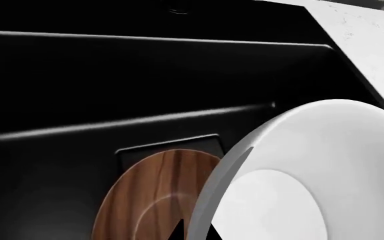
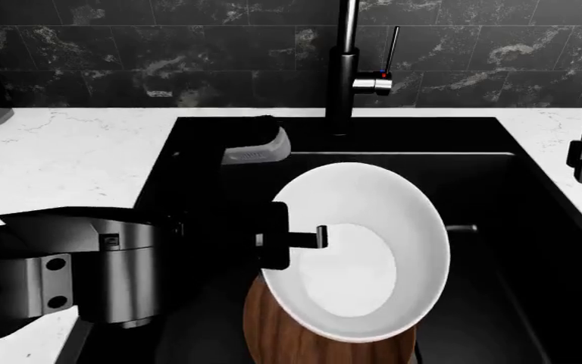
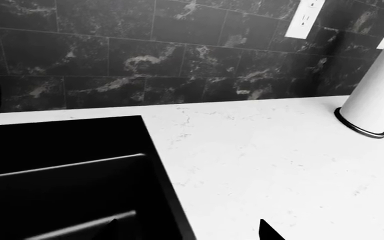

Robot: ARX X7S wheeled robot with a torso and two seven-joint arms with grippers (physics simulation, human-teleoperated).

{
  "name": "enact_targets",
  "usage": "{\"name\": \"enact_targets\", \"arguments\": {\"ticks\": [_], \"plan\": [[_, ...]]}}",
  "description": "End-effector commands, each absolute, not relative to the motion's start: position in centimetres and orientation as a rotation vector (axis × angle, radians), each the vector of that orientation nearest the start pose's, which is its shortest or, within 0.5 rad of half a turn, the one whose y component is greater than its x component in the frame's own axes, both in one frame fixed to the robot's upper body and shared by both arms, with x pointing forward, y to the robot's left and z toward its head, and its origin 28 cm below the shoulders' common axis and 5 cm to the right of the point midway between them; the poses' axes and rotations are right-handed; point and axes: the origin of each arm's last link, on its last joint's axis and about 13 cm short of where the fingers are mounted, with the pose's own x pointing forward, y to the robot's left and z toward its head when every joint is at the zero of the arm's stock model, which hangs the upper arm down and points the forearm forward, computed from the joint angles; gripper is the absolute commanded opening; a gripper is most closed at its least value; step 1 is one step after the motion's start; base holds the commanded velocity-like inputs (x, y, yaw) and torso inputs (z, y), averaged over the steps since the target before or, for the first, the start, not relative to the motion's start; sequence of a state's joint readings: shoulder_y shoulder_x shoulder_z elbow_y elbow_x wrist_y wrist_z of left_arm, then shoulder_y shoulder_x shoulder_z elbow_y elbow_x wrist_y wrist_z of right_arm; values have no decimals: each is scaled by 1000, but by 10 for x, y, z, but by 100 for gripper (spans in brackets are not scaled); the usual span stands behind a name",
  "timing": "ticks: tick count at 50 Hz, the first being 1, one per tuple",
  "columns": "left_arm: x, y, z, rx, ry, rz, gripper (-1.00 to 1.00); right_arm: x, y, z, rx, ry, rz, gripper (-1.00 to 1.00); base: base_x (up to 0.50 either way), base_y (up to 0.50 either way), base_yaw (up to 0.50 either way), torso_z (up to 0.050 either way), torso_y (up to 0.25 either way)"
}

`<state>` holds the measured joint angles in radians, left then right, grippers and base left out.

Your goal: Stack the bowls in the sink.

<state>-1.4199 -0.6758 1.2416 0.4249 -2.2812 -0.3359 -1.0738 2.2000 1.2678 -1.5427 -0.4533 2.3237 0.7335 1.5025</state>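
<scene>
Head view: my left gripper (image 2: 306,239) is clamped on the near left rim of the white bowl (image 2: 357,250), one finger (image 2: 317,236) lying inside the rim. The bowl is tilted, its open face turned toward the camera, and it is held above the brown wooden bowl (image 2: 301,337), which rests on the bottom of the black sink (image 2: 493,174) and shows only as a crescent below the white one. Whether the two bowls touch cannot be told.

Writing: none is legible. A small plate on my left arm (image 2: 109,243) is too small to read. The faucet (image 2: 347,61) carries a red and a blue mark at its lever.

Surroundings: the faucet stands on the black sink's back ledge behind the basin, before a dark marbled tile wall (image 2: 170,45). A dark object (image 2: 255,140) with a pale edge overhangs the sink's back left corner.

Left wrist view: the white bowl (image 1: 299,175) covers only the right part of the wooden bowl (image 1: 148,195); a rectangular drain recess (image 1: 172,145) lies just beyond the wooden bowl.

Right wrist view: my right gripper (image 3: 192,232) hangs over the sink's right rim, fingertips well apart and empty. A white paper-towel roll (image 3: 379,90) stands upright on the counter, with a wall outlet (image 3: 305,17) above.
</scene>
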Motion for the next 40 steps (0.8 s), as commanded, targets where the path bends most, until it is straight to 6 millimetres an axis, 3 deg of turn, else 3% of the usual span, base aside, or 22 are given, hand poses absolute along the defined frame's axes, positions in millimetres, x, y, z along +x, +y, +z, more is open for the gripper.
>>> {"name": "enact_targets", "arguments": {"ticks": [1, 40], "plan": [[222, 150, 266, -223, 677, -423, -100, 172, -173, 353, -164, 314, -462, 100, 0, 0, 0, 0, 0], [231, 140, 240, -200, 781, -365, -100, 177, -173, 344, -154, 327, -449, 100, 0, 0, 0, 0, 0]]}}
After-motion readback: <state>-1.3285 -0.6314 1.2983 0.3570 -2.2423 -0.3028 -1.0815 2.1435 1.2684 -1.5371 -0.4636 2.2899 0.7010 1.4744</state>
